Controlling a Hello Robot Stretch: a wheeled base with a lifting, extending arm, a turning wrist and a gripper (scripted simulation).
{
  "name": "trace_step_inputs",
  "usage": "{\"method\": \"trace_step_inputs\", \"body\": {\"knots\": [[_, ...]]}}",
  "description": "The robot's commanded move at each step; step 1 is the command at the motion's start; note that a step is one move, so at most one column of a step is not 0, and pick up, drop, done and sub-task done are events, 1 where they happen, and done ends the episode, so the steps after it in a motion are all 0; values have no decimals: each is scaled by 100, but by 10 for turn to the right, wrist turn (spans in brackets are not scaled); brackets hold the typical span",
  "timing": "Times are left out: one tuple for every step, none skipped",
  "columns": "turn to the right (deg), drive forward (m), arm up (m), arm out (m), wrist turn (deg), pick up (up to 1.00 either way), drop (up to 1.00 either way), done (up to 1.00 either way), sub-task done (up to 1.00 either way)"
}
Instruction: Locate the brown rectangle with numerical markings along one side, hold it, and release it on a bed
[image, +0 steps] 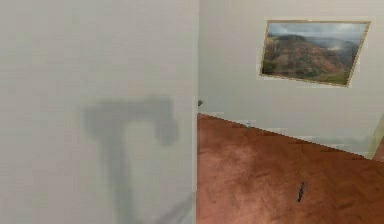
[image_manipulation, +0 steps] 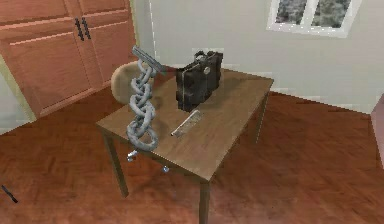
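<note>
Where the near wall (image: 100, 60) ends, open floor (image: 265, 165) spreads beyond; I cannot tell the hand's state.

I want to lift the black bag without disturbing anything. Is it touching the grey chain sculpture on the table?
Apart. The arm side view shows bare tabletop between the black bag and the grey chain sculpture.

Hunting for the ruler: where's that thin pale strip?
Arm side view, left of centre: the strip lies on the wooden table, near the black bag and the chain sculpture.
</note>
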Motion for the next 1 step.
{"method": "trace_step_inputs", "body": {"knots": [[0, 0, 34, 0, 0, 0, 0, 0, 0]]}}
